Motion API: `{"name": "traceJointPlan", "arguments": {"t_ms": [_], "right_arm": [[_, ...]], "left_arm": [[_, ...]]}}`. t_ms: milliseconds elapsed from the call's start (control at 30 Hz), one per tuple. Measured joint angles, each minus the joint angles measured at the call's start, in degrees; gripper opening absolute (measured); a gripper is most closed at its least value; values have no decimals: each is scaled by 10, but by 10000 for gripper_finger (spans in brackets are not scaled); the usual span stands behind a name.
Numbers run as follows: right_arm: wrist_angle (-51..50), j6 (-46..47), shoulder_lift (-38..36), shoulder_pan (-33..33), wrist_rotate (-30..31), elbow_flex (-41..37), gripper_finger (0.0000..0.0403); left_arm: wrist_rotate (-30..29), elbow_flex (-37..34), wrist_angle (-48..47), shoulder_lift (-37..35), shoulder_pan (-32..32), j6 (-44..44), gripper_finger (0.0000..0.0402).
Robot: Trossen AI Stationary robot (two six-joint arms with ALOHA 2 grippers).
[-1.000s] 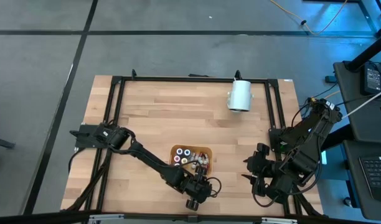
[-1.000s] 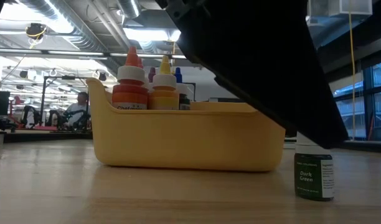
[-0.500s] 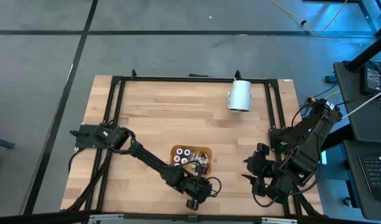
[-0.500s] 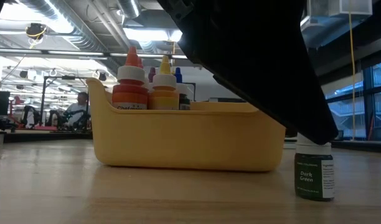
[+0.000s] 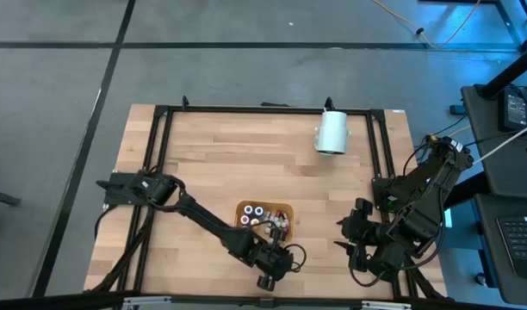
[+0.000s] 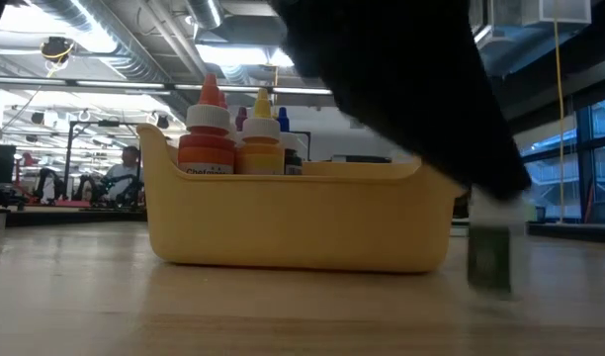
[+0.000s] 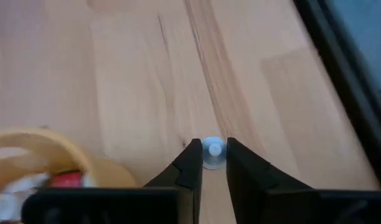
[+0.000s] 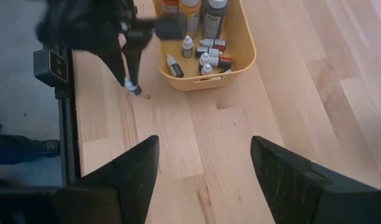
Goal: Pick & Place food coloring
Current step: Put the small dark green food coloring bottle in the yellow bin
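Observation:
A small dark green food coloring bottle [image 6: 490, 259] with a white cap [image 7: 213, 152] stands just off the yellow tray's [image 6: 293, 227] near right corner. My left gripper [image 7: 213, 163] is shut on it, reaching slanted down past the tray [image 5: 289, 208]. In the tray stand more food coloring bottles, one orange-capped [image 6: 206, 133] and one yellow-capped [image 6: 261, 129], and small ones lie on its floor [image 8: 206, 59]. My right gripper [image 8: 206, 180] hangs open above the table's near right part [image 5: 348, 232], holding nothing. My left gripper pinches the bottle at its white cap [image 7: 213, 152] between the two fingertips [image 7: 192, 158]. The fingers come slanting down from the table's left and far side. The bottle hangs upright below them [image 8: 134, 88], at or just above the tabletop; which, I cannot tell.
A large white cylinder [image 5: 331, 132] lies at the table's far edge. A black frame rail [image 5: 157, 164] runs around the wooden tabletop, and another shows close by [image 8: 65, 112]. Bare wood lies between the tray and my right arm [image 5: 319, 241].
In the low view my left gripper's dark finger has moved up a little, still at the green bottle's cap. The bottle, which stood sharp and still beside the tray, now shows blurred and a little shifted.

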Motion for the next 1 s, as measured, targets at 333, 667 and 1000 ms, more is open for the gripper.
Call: {"name": "traceJointPlan", "arguments": {"t_ms": [333,667,1000], "right_arm": [[-13,0,0,0,-3,0,255],[-30,0,-1,0,21,0,255],[-46,0,-1,-3,68,1,255]], "left_arm": [[-59,20,-124,-107,8,-71,46],[-91,-13,-127,-131,25,-129,45],[-95,-166,14,-185,28,-154,45]]}}
